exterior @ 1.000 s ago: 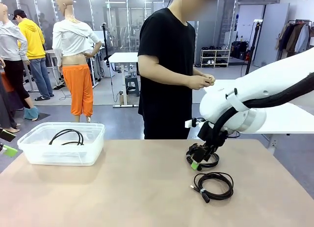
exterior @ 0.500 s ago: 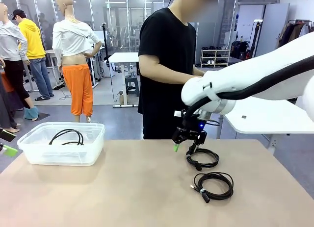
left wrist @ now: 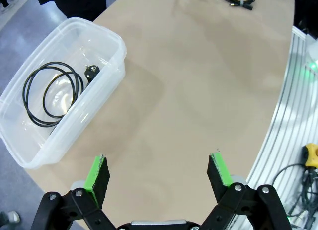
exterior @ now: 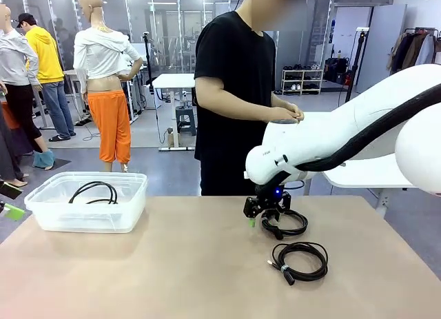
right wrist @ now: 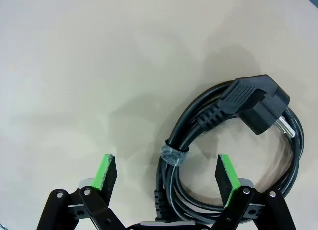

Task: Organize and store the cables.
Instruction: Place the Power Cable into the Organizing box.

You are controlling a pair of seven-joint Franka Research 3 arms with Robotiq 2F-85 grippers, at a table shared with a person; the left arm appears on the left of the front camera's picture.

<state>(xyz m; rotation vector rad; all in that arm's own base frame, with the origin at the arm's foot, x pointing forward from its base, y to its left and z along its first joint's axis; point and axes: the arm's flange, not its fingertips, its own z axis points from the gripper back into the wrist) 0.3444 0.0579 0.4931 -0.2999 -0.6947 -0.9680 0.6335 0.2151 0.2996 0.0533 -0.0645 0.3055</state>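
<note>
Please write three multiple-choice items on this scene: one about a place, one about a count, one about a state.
1. Where does the right gripper hover?
A. over the clear bin
B. over the far cable coil on the table
C. beside the person's hands

2. How many cable coils lie on the bare table?
A. one
B. four
C. two

3. How do the right gripper's jaws stand?
A. open, empty
B. shut on a plug
C. shut, empty

Key: 1 B, its wrist view looks straight down on the tied coil; 2 C, the near coil lies beside the far one; 3 A, both green pads stand wide apart.
</note>
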